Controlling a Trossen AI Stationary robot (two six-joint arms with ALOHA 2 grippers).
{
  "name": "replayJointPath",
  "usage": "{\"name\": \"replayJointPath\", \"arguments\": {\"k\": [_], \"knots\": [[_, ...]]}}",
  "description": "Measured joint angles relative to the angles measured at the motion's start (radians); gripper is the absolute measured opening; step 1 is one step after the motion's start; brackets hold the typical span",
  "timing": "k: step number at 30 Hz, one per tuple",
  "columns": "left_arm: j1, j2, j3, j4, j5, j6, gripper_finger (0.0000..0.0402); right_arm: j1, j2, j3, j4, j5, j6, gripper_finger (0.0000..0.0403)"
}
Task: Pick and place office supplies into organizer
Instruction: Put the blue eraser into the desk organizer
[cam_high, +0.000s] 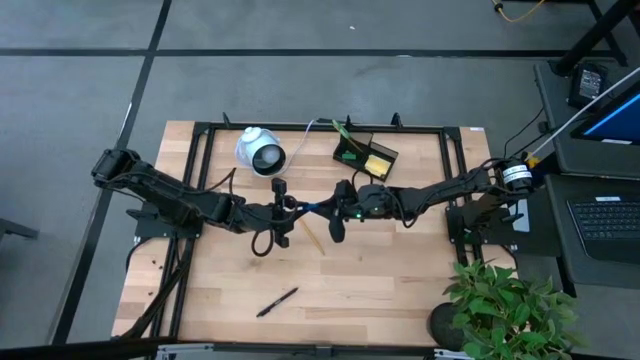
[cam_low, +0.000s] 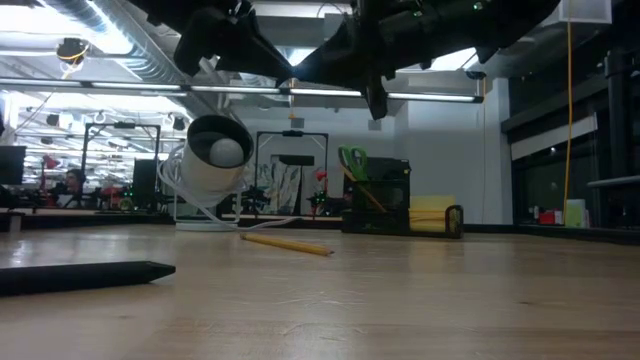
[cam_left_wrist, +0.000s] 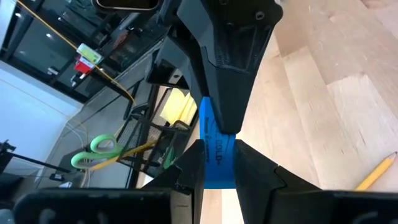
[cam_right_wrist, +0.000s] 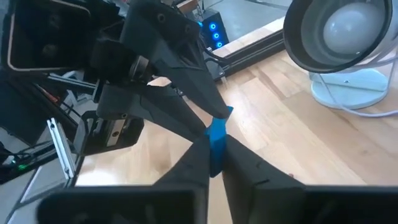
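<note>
A small blue eraser (cam_left_wrist: 217, 163) hangs in the air over the middle of the table, between my two grippers. My left gripper (cam_high: 303, 208) comes from the left and my right gripper (cam_high: 325, 207) from the right; both are shut on it. The black organizer (cam_high: 365, 152) stands at the far edge, with green-handled scissors (cam_left_wrist: 99, 149) and a yellow sticky pad (cam_high: 378, 163) in it. A wooden pencil (cam_high: 312, 238) lies on the table below the grippers. A black pen (cam_high: 277, 301) lies near the front edge. My left gripper pinches the eraser's near end (cam_left_wrist: 219, 174) between its two fingers, coming roughly level from the table's left. The eraser is lifted clear of the table. My right gripper pinches the eraser's other end (cam_right_wrist: 216, 144) between its two fingers, coming roughly level from the table's right, tip to tip with the left fingers (cam_right_wrist: 205, 106).
A white round device (cam_high: 260, 152) with a dark centre and a white cable stands at the far left of the table. A black metal frame (cam_high: 200, 150) runs round the table's far part. A potted plant (cam_high: 500, 305) stands at the front right corner.
</note>
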Motion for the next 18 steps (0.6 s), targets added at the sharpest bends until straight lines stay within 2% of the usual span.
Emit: {"name": "replayJointPath", "arguments": {"k": [7,18], "knots": [[-0.001,0.000,0.000,-0.002,0.003,-0.001,0.0077,0.000,0.000,0.000,-0.001,0.000,-0.029,0.0020],[-0.014,-0.005,0.000,-0.014,-0.017,-0.002,0.0140,-0.001,-0.001,-0.001,0.014,-0.001,-0.031,0.0022]]}}
